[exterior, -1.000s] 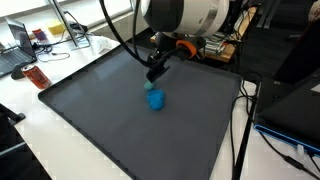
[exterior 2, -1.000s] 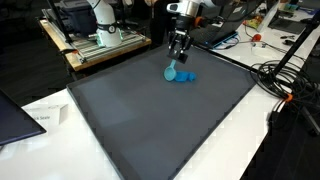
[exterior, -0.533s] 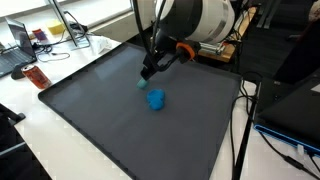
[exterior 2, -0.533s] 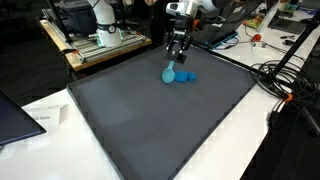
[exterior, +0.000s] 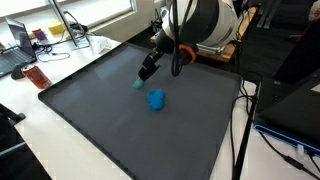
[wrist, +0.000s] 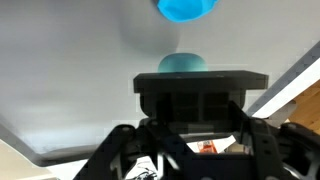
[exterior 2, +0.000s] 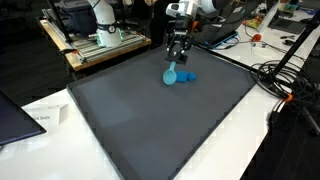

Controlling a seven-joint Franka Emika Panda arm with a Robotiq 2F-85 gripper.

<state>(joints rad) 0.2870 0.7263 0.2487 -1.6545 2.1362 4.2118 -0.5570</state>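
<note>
The gripper [exterior: 143, 75] is partly closed on a small pale-blue piece [exterior: 136, 85] at its tips, seemingly just clear of the grey mat [exterior: 90, 120], so I judge a carrying step is in hand. A darker blue block [exterior: 156, 99] sits on the mat just beside the tool, apart from it. The next move calls for a firm hold and room around that block.

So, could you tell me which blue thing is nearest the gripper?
The paler teal one, right at the gripper fingertips; the darker blue one sits apart on the grey mat.

Some lettering seems partly legible on a white box in these views.
</note>
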